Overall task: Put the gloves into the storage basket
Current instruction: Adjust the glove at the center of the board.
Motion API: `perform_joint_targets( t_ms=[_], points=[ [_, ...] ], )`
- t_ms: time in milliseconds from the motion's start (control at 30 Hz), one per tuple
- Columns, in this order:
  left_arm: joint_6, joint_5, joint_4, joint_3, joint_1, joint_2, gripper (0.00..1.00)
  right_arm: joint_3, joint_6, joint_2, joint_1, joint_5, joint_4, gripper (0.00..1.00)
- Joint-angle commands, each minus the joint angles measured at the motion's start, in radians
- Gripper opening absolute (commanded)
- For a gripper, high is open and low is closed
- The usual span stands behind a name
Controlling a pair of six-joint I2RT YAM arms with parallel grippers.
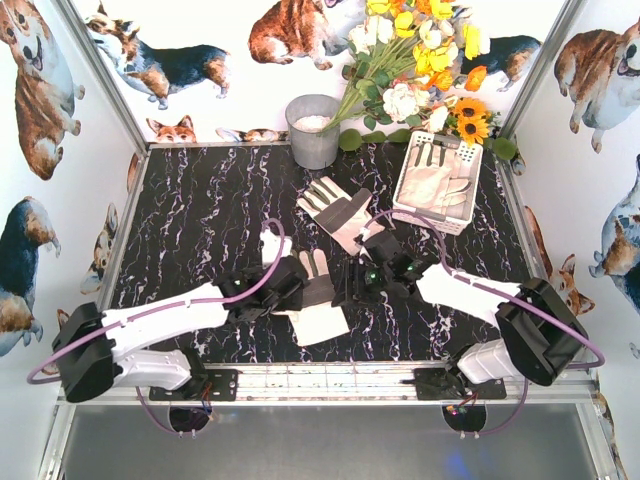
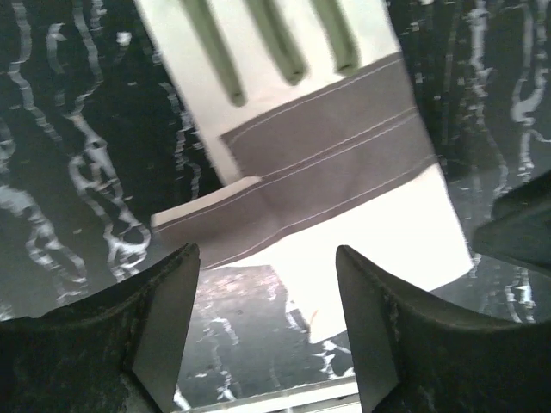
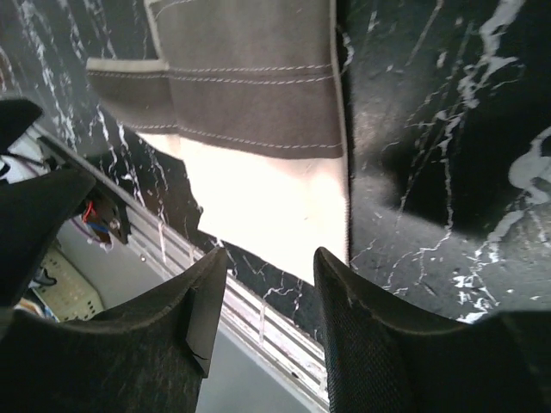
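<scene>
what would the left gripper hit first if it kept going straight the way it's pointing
Probably the glove lying flat on the table: its white cuff sits right ahead of the left gripper, whose jaws stand apart. Depth is unclear, though.

near glove [image 2: 327, 146]: fingertips cut off | basket gloves [image 1: 435, 185]: count unclear

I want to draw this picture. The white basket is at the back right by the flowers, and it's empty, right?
Not quite. The storage basket does sit at the back right by the flowers, but it is not empty: gloves already lie inside it. The top external view shows this.
</scene>
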Motion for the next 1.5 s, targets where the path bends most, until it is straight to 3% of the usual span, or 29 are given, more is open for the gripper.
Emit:
perform_joint_targets(
  t_ms=[0, 100, 300, 467, 1067, 1233, 1467],
  points=[
    [-0.023, 0.094, 0.172, 0.019, 0.007, 0.075, 0.53, 0.003, 0.018, 0.021, -0.009, 0.065, 0.051, 0.45],
    [-0.035, 0.121, 0.234, 0.038, 0.007, 0.152, 0.44, -0.012, 0.024, 0.046, -0.009, 0.075, 0.071, 0.44],
    [-0.043, 0.128, 0.322, 0.058, 0.007, 0.261, 0.42, -0.040, 0.025, 0.085, -0.009, 0.095, 0.092, 0.40],
    [-0.037, 0.100, 0.297, 0.039, 0.010, 0.284, 0.42, -0.043, 0.021, 0.131, -0.009, 0.058, 0.117, 0.33],
    [-0.081, 0.055, 0.193, -0.237, 0.100, 0.055, 0.42, 0.014, 0.079, 0.270, 0.088, -0.020, 0.225, 0.26],
    [-0.043, 0.059, 0.181, -0.224, 0.111, -0.015, 0.47, 0.038, 0.072, 0.226, 0.095, -0.009, 0.196, 0.27],
    [0.049, 0.084, 0.204, -0.072, 0.157, -0.004, 0.55, 0.094, -0.006, 0.011, 0.090, 0.170, -0.022, 0.39]
  ],
)
